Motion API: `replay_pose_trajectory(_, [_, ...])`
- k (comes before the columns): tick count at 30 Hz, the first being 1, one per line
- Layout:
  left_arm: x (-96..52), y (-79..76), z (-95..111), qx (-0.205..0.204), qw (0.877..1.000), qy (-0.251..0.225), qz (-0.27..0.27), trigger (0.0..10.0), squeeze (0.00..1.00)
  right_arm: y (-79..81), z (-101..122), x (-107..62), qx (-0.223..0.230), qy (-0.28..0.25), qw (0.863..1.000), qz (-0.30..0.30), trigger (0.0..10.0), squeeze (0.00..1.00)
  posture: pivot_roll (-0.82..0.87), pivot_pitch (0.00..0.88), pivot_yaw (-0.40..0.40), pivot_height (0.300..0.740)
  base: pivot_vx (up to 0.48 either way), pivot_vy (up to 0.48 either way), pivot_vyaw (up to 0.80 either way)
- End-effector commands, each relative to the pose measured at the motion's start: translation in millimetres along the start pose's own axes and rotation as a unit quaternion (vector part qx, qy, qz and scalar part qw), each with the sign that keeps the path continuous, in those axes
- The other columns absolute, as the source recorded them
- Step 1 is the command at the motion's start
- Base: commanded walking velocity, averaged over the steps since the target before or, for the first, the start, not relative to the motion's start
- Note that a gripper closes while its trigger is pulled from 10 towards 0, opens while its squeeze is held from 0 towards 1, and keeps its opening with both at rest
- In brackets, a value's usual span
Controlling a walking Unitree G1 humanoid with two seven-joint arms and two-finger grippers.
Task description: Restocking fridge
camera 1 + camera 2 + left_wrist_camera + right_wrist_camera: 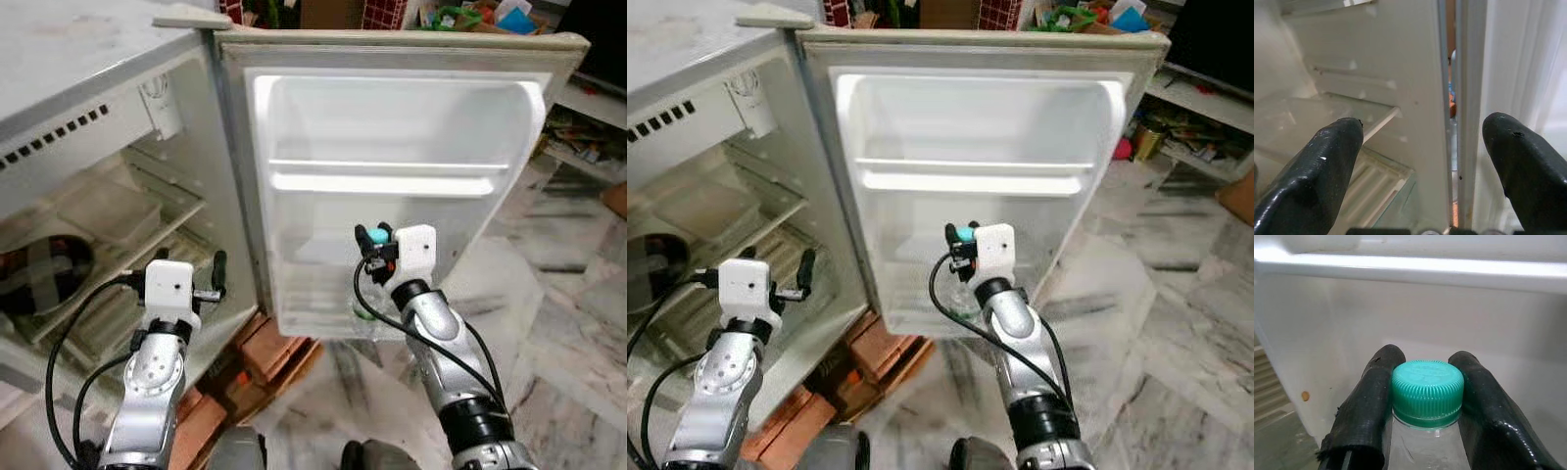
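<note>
Bottle (1426, 431), clear w/ teal cap (1427, 391), gripped at the neck by right gripper (373, 247), low inside the fridge door (392, 186) at bottom rack. Left gripper (208, 286) jaws wide, empty, at hinge edge by cabinet shelves (127, 211). Marble floor (558, 323) open to the right; cluttered shelving (588, 127) beyond.

The right hand (1425, 396) grips a clear bottle (1425, 445) at the neck, its two black fingers (1369, 406) pressed against either side of the ribbed green cap (1426, 390). Behind stands the white inner wall of the fridge door (1327, 333), crossed above by a white shelf rail (1410, 269). A small brown spot (1305, 395) marks the wall.
</note>
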State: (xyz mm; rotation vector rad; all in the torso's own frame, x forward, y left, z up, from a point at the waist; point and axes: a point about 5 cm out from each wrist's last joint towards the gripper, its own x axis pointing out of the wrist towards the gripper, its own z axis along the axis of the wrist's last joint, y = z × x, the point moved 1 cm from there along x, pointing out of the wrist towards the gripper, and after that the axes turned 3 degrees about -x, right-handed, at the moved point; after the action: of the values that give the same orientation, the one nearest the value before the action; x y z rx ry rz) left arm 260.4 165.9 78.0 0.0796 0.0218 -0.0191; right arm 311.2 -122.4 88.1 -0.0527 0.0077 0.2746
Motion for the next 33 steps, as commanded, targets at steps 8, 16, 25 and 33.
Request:
replay_pose_trajectory(8, [1.4, -2.9, 2.3, 0.004, 1.000, 0.000, -0.004, 10.0, 0.00, -7.6, 7.1, 1.5, -0.008, -0.013, 1.000, -0.016, 10.0, 0.00, 0.10, 0.099, -0.014, 0.740, 0.000, 0.000, 0.00])
replay_pose_trajectory(16, [1.9, -1.1, 2.3, 0.003, 1.000, 0.000, 0.002, 10.0, 0.00, -3.9, 7.9, 3.5, -0.005, -0.015, 1.000, -0.012, 10.0, 0.00, 0.10, 0.102, -0.010, 0.716, 0.000, 0.000, 0.00])
replay_pose_trajectory(25, [5.4, -3.7, 5.9, 0.009, 1.000, -0.007, 0.001, 10.0, 0.00, 2.7, 12.2, 11.1, -0.001, -0.024, 1.000, -0.004, 10.0, 0.00, 0.11, 0.104, -0.006, 0.651, 0.000, 0.000, 0.00])
replay_pose_trajectory(33, [6.8, -7.1, 9.4, 0.003, 1.000, -0.014, -0.013, 10.0, 0.00, 1.4, 12.7, 10.9, -0.003, -0.026, 1.000, -0.006, 10.0, 0.00, 0.11, 0.114, -0.007, 0.646, 0.000, 0.000, 0.00])
